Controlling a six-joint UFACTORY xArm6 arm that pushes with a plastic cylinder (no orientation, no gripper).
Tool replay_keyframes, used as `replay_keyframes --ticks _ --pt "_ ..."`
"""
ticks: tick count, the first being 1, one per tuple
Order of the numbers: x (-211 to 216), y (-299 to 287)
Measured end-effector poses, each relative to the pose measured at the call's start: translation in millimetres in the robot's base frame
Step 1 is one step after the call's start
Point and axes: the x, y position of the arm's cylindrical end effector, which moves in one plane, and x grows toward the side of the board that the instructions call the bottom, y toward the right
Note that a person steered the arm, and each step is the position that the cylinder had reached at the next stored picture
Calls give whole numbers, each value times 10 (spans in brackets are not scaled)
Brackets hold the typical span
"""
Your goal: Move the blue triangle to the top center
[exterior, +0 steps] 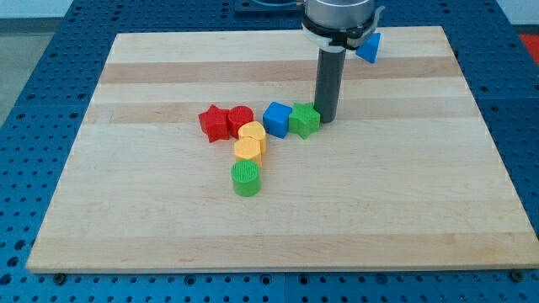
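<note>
One block half hidden: blue triangle near view's top, right of centre, partly behind arm housing. No hand on rig; my tip on pale wood desk, touching green star. Blue cube adjoins. Red star, red cylinder, two yellow blocks, ribbed green cylinder clustered left.

This is a robotics lab or test bench. A pale wooden board lies on a blue perforated metal table with a regular grid of mounting holes, and an industrial arm's grey cylindrical end hangs above it.
</note>
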Motion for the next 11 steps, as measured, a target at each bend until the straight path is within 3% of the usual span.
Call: replay_keyframes --ticks 2,4,5,7,9,10,11 --pt "-260 825" --pt "-1131 1645" --pt "-1429 1343" --pt "-1451 143" --pt "-1503 586" --pt "-1753 632" --pt "-1836 321"
